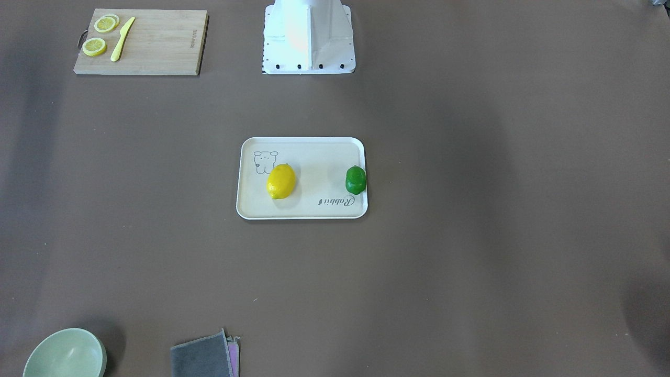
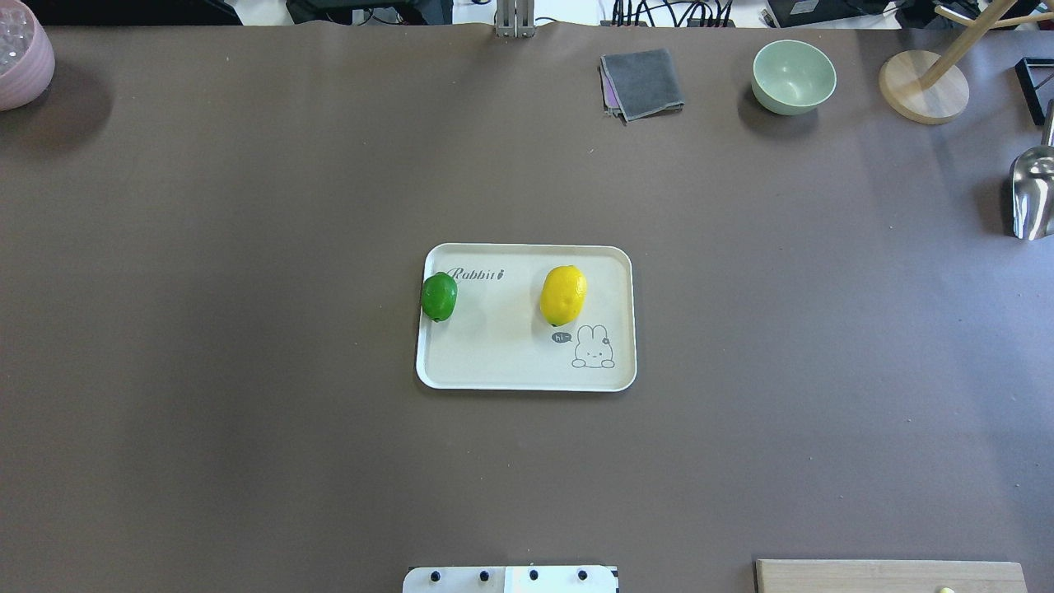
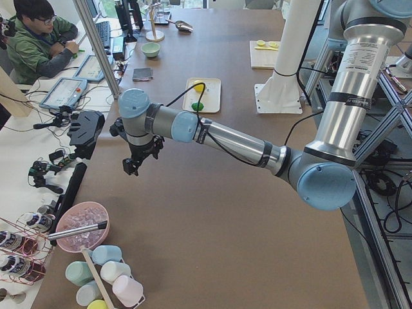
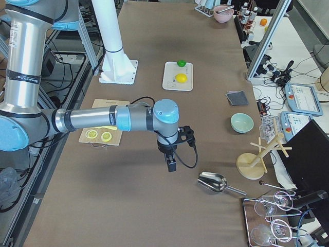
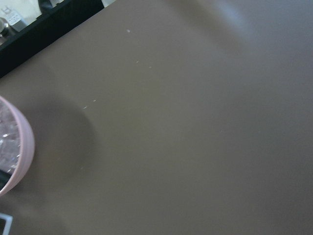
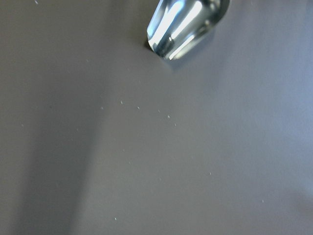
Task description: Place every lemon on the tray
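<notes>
The cream tray (image 2: pixel 494 350) lies at the table's middle and also shows in the front view (image 1: pixel 314 157). The yellow lemon (image 2: pixel 564 295) (image 1: pixel 281 181) lies on the tray next to the animal drawing. The green lemon (image 2: pixel 439 296) (image 1: pixel 355 179) rests against the tray's rim on the robot's left side. My left gripper (image 3: pixel 132 168) hangs over the table far to the left, near the pink bowl. My right gripper (image 4: pixel 171 165) hangs far to the right, near the metal scoop. Both show only in side views, and they are open.
A wooden cutting board (image 1: pixel 141 42) with lemon slices and a yellow knife lies near the robot's right. A green bowl (image 2: pixel 794 76), a grey cloth (image 2: pixel 642 82), a wooden stand (image 2: pixel 922 86), a metal scoop (image 2: pixel 1033 193) and a pink bowl (image 2: pixel 20 53) stand along the edges.
</notes>
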You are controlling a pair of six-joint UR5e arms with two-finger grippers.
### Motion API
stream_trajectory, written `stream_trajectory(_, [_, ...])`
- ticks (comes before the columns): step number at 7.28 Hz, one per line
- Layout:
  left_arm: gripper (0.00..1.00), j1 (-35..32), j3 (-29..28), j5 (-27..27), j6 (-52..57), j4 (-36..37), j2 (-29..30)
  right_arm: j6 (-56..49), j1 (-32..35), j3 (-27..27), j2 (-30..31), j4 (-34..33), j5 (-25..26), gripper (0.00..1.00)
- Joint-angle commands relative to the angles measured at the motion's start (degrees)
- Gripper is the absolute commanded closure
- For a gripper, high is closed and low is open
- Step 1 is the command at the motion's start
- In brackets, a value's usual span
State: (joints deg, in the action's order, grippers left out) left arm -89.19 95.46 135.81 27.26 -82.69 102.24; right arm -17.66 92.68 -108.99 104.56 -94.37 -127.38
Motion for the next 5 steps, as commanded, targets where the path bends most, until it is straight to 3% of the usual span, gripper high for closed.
stream_trajectory(1, [0.01,-3.4,-4.5,-2.8,2.2,0.1,-4.9,-2.2,3.9,4.3,4.5,0.4,-0.1,0.0])
stream_trajectory(3, [0.01,-6.3,-4.2,-3.4,0.7,0.1,-8.7,-2.1,3.8,5.2,3.5,0.5,-2.1,0.0])
stream_trajectory(5, [0.01,-7.4,-4.5,-3.0,0.3,0.6,-9.9,-0.1,3.8,5.1,1.8,0.5,-11.1,0.0])
